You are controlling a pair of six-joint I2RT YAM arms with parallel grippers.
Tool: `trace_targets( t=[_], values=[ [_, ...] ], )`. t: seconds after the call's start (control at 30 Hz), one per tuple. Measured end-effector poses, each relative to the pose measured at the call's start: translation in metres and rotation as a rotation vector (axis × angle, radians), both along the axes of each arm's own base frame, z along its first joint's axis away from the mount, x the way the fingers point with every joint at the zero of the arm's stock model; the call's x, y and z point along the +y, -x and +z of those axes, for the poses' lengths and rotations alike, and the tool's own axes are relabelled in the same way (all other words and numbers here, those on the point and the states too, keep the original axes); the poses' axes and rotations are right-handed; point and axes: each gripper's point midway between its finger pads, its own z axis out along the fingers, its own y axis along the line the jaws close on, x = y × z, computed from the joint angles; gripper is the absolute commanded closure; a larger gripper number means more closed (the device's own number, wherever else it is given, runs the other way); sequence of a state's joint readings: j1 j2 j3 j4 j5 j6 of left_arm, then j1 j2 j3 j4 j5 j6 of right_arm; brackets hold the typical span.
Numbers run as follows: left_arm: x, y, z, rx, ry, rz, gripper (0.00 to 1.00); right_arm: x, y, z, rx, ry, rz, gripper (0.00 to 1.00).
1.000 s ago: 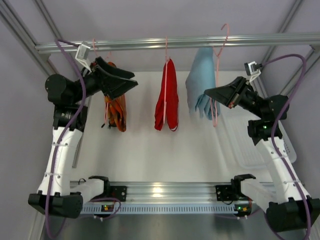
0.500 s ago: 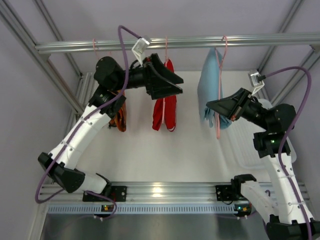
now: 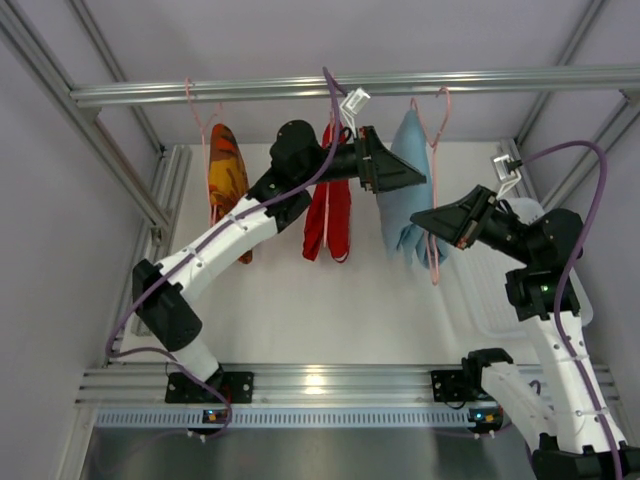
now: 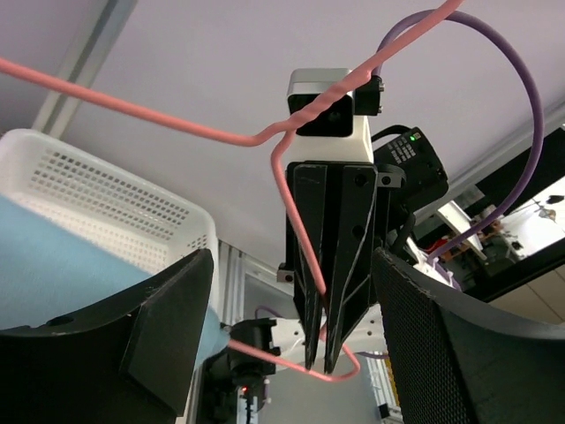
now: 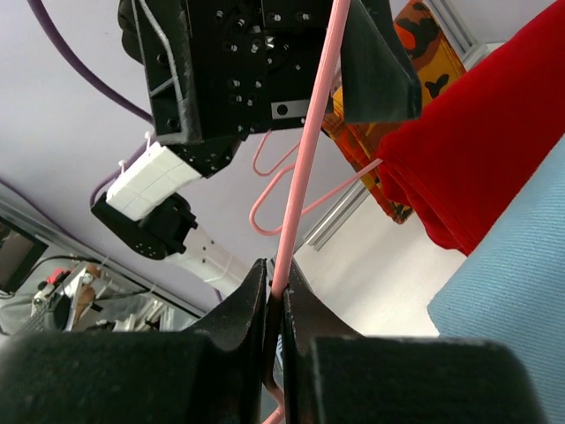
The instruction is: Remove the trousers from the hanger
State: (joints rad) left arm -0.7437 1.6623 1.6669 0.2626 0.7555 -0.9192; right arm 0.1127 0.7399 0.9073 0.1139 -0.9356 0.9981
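Three trousers hang on pink hangers from the rail: orange-yellow patterned (image 3: 226, 170), red (image 3: 330, 210) and light blue (image 3: 403, 205). My right gripper (image 3: 430, 222) is shut on the lower wire of the light blue trousers' pink hanger (image 3: 436, 150); the wrist view shows the wire (image 5: 305, 159) pinched between the closed tips (image 5: 275, 284). My left gripper (image 3: 408, 178) is open at the light blue cloth's upper left side, level with the hanger. In its wrist view (image 4: 291, 344) the jaws stand wide apart, blue cloth (image 4: 53, 274) beside the left finger (image 4: 168, 336), nothing held.
The metal rail (image 3: 250, 90) runs across the top. A white perforated basket (image 3: 478, 285) sits on the table at the right, under my right arm, and also shows in the left wrist view (image 4: 97, 203). Slanted frame posts (image 3: 90, 130) flank both sides.
My left arm swung right from the orange-yellow trousers, past the red ones, to the light blue trousers. The light blue trousers and their hanger shifted slightly left. The right gripper stayed shut on the hanger.
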Motion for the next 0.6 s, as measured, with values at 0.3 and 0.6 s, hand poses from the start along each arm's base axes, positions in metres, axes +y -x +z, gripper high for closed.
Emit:
trace_targets(
  t=[0.3,0.6],
  values=[
    [-0.038,0.018,0.008,0.028,0.103,-0.073,0.32,0.0,0.0,-0.003,0.005,0.006,0.002,1.0],
    [-0.049,0.014,0.016,0.051,0.147,-0.076,0.98,0.0,0.002,-0.003,-0.027,0.016,0.002,0.89]
  ],
)
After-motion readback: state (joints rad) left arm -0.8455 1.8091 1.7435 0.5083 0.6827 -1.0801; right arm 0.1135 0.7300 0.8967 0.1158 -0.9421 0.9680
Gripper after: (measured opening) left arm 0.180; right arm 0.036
